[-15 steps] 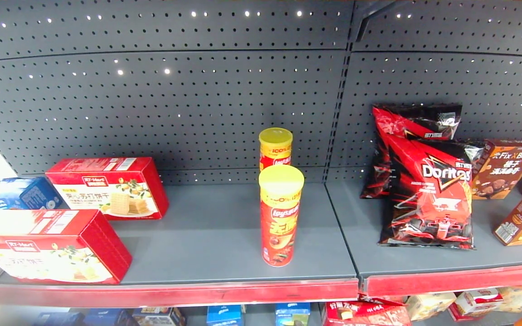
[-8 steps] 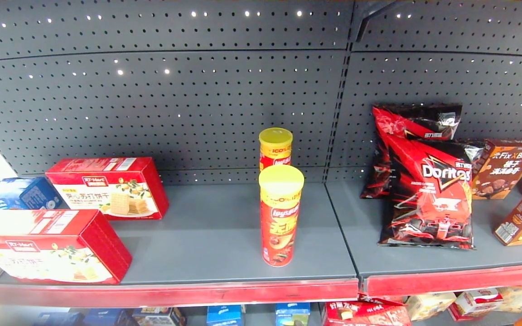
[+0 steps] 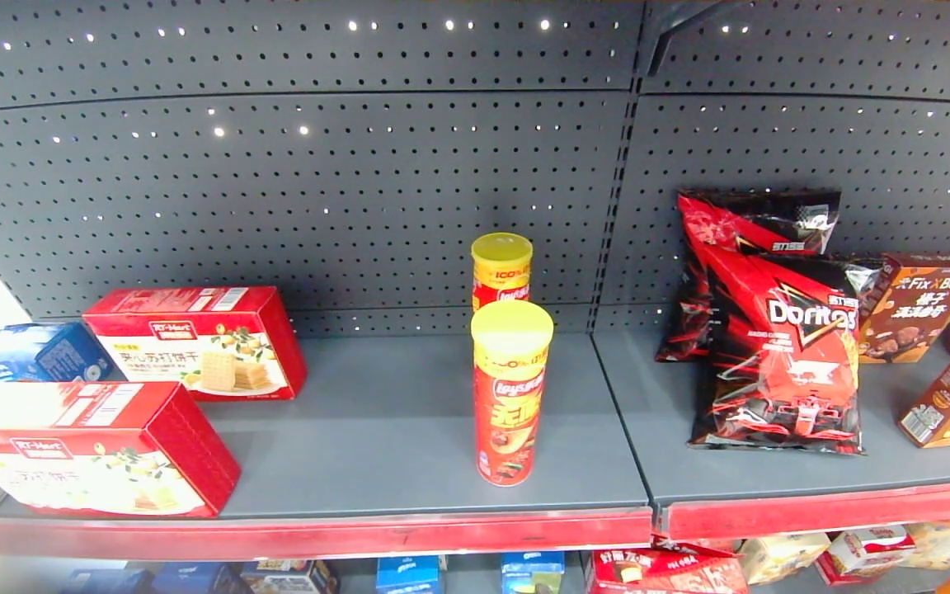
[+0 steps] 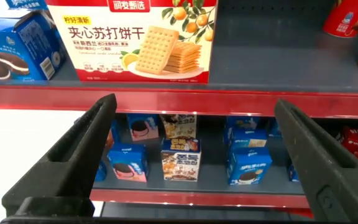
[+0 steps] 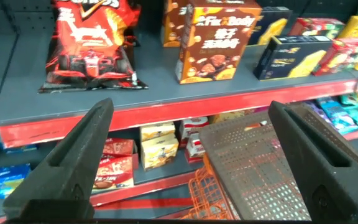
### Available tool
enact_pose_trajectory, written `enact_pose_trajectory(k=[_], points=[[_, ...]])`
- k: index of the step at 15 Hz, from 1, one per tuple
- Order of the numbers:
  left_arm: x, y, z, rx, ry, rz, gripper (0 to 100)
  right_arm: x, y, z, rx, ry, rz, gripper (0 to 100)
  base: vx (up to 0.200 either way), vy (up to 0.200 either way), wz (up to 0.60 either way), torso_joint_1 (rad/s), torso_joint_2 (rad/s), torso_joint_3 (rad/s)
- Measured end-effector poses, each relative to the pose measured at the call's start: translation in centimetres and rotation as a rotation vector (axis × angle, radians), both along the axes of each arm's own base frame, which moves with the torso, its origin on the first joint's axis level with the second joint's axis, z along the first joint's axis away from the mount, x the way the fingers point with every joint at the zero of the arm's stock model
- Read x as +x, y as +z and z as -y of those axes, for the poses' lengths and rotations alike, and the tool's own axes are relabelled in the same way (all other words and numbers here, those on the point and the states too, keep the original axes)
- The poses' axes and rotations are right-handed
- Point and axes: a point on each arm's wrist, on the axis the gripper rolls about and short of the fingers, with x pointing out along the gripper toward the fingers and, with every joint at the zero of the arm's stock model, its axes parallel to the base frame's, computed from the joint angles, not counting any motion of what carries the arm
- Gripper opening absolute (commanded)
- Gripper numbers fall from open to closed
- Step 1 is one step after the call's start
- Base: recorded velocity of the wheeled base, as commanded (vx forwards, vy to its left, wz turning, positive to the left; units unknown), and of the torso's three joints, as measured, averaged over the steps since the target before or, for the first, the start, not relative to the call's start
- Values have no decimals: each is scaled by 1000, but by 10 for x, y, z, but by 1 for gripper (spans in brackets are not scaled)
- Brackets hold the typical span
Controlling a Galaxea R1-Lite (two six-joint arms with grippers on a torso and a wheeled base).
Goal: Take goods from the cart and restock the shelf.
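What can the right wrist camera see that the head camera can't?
Right wrist view's extras: the open right gripper, most of the cart below the shelf, and a dark blue box farther along. Head view's extras: two yellow-lidded chip cans, one behind the other, and two red cracker boxes. Shared: the red-and-black chip bag and the brown boxes beside it.

Dark grey perforated back panel [image 3: 318,190] (light glints through some holes)
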Motion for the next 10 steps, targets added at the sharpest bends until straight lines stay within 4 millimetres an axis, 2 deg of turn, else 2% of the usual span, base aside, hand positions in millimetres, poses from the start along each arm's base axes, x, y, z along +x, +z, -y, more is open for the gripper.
enact_pose_trajectory(k=[10], points=[[0,0,0,0,0,0,100,-12,5,-2,18,-47,68,100,0,0,0,0,0,0]])
